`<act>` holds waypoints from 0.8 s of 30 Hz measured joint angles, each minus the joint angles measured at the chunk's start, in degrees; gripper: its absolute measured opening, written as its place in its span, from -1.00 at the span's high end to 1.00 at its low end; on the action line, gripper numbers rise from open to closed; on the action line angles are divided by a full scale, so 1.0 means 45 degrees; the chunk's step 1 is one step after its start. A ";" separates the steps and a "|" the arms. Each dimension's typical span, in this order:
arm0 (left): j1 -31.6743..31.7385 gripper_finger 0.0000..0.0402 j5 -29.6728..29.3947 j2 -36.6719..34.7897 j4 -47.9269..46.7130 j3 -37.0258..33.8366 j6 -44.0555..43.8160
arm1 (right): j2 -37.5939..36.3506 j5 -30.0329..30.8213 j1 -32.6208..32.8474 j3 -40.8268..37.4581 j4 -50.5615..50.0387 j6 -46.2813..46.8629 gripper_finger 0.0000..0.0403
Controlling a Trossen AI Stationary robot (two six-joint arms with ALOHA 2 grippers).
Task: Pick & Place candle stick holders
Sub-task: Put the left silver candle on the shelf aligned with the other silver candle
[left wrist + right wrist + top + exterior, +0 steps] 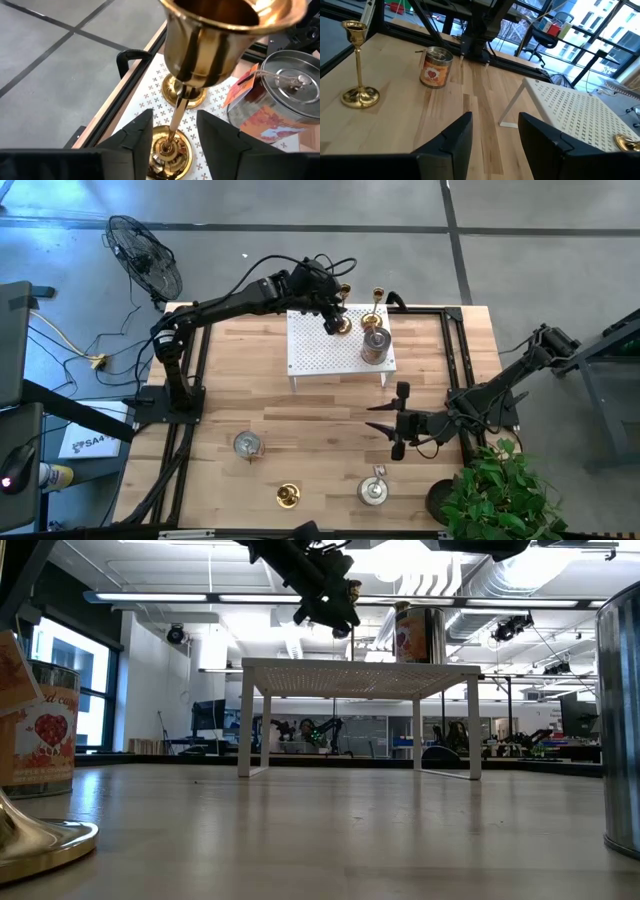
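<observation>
A white perforated rack (340, 345) stands at the table's far middle. Two candle stick holders and a lidded tin rest on it. A slim gold candlestick (200, 45) stands on its round base (170, 152), a second gold one (376, 308) stands to the right of it, and a silvery lidded tin is beside them. My left gripper (175, 120) is open, with a finger on either side of the first candlestick's stem (178, 112) and apart from it. My right gripper (398, 420) hangs open over the table's right half with nothing between its fingers.
Three more things stand toward the table's front: a lidded tin, a gold candlestick (288, 496) and another lidded tin. A potted plant (495, 490) sits at the front right corner. A fan (145, 255) stands off the far left.
</observation>
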 joint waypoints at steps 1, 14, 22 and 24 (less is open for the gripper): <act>0.0000 0.21 0.0004 0.0000 -0.0005 0.0000 0.0000 | 0.0000 -0.0005 0.0004 0.0000 -0.0001 0.0004 0.24; 0.0005 -0.17 -0.0027 -0.0753 -0.2026 0.0010 -0.0975 | 0.0000 -0.0035 -0.0001 0.0000 -0.0053 0.0004 0.24; 0.0003 -0.20 -0.0659 -0.2032 -0.4810 0.0010 -0.0967 | 0.0000 -0.0274 0.0004 -0.0001 -0.0121 0.0269 0.24; 0.0005 -0.20 -0.0494 -0.2399 -0.5597 0.0010 -0.1005 | 0.0000 -0.0353 0.0004 0.0000 -0.0138 0.0290 0.24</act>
